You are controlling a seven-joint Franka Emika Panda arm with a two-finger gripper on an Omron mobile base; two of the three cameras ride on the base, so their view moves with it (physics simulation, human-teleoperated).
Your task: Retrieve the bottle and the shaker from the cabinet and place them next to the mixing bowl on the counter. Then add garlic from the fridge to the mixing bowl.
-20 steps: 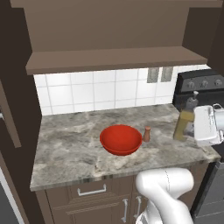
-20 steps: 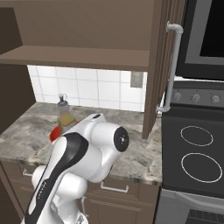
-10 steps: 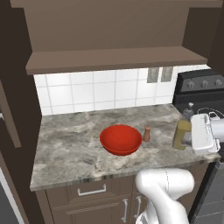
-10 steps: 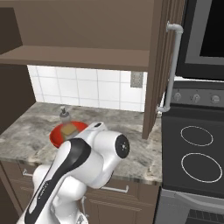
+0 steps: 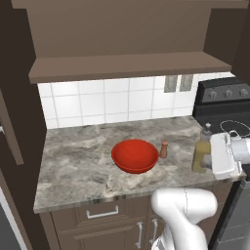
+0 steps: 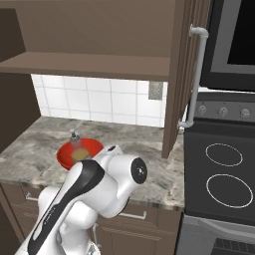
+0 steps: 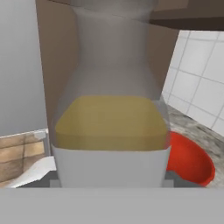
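One end effector (image 5: 211, 162) was grasping the bottle (image 5: 201, 153) upright at the bench's (image 5: 78, 161) right edge, at about three o'clock from the red mixing bowl (image 5: 135, 155). Just beside the bowl's three o'clock side stood the small shaker (image 5: 164, 149).

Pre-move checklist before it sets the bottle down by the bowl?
1. Bottle in the gripper: ok, jaws shut on it.
2. Bottle upright: ok.
3. Bottle next to the mixing bowl: not ok, it is out at the counter's right end.
4. Shaker beside the bowl: ok.
5. Bottle resting on the counter: cannot tell.
6. Free counter beside the bowl: ok, bare in front and to the left.
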